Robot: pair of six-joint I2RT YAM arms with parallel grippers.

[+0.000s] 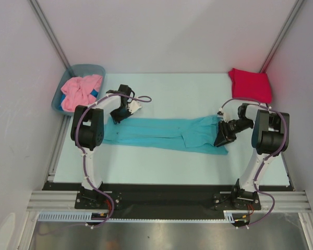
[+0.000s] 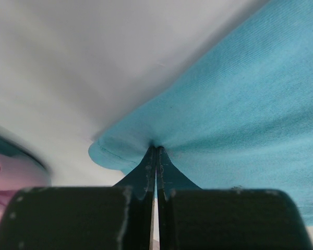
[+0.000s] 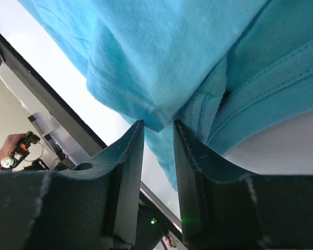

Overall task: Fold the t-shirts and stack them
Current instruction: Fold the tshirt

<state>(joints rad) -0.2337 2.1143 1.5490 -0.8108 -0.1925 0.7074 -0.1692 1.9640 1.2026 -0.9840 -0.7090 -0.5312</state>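
Note:
The turquoise t-shirt (image 1: 161, 133) lies stretched in a long band across the table between both grippers. My left gripper (image 1: 118, 115) is shut on its left hem; in the left wrist view the jaws (image 2: 156, 149) pinch the turquoise cloth (image 2: 240, 104). My right gripper (image 1: 222, 136) is at the shirt's right end, jaws parted (image 3: 157, 125), with a corner of the turquoise cloth (image 3: 172, 47) at the fingertips. The crimson red t-shirt (image 1: 250, 85) lies folded at the back right. The pink t-shirt (image 1: 79, 91) is crumpled in the tub.
The grey-blue plastic tub (image 1: 89, 67) stands at the back left, close behind my left gripper. White walls enclose the table (image 1: 177, 91) on three sides. A black strip (image 1: 167, 190) runs along the near edge by the arm bases.

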